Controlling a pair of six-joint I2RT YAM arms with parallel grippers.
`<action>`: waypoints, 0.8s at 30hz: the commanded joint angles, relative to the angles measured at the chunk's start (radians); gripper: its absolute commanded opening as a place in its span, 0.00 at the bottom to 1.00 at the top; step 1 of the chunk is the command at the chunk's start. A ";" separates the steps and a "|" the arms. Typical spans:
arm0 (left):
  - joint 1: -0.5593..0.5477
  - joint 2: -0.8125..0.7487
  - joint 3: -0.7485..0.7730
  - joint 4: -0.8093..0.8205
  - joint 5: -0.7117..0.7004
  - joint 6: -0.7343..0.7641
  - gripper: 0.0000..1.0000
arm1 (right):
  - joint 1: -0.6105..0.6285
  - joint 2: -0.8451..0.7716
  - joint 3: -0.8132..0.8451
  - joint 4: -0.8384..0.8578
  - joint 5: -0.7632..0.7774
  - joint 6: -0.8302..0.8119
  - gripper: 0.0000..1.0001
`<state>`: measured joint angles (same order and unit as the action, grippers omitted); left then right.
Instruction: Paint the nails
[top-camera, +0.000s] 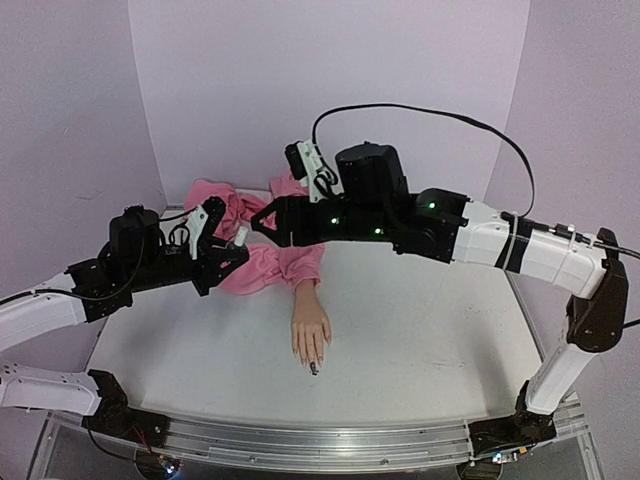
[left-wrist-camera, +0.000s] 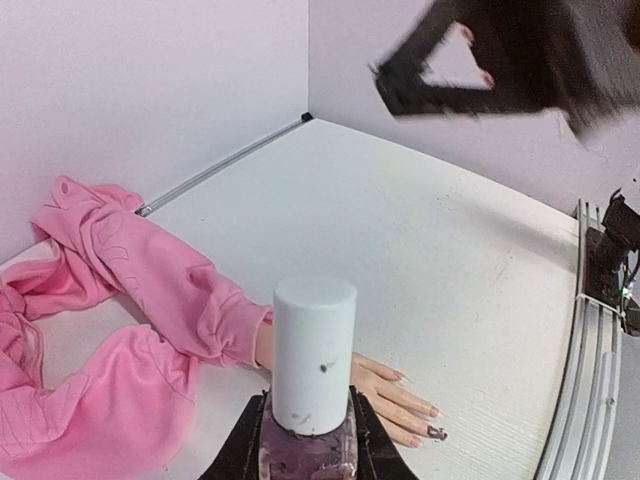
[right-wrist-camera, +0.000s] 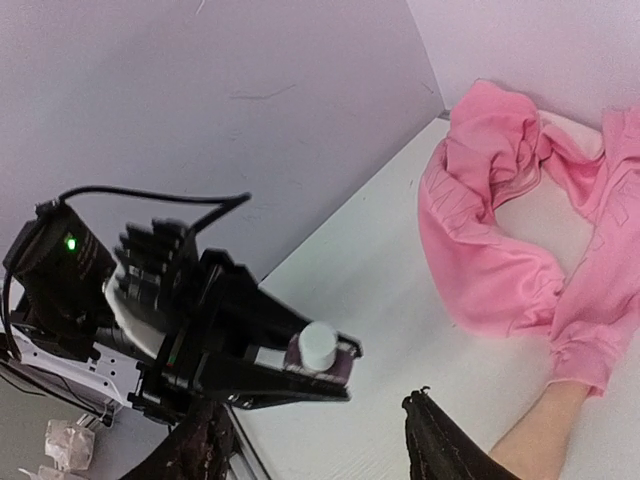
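Observation:
The pale mannequin hand lies palm down on the table, its wrist in a pink sleeve. Its nails are skin-toned except one dark nail, which also shows in the left wrist view. My left gripper is shut on a purple nail polish bottle with a white cap, held above the table left of the sleeve. My right gripper is open and empty, its jaws facing the cap from a short distance. Its fingers are plain black.
Pink cloth lies bunched at the back of the table toward the left corner. The purple walls close in the back and sides. A metal rail runs along the near edge.

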<state>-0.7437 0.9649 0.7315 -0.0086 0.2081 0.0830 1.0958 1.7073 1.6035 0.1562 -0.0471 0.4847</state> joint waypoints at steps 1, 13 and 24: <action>-0.005 -0.017 -0.003 0.029 0.089 0.030 0.00 | -0.058 -0.057 0.023 -0.012 -0.153 -0.008 0.63; -0.008 -0.017 0.000 0.015 0.117 0.041 0.00 | -0.057 0.126 0.174 -0.042 -0.360 0.014 0.62; -0.010 -0.007 0.014 0.015 0.139 0.047 0.00 | -0.057 0.188 0.203 -0.061 -0.367 0.004 0.29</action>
<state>-0.7475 0.9646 0.7166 -0.0200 0.3195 0.1101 1.0393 1.8950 1.7477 0.0731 -0.3874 0.5018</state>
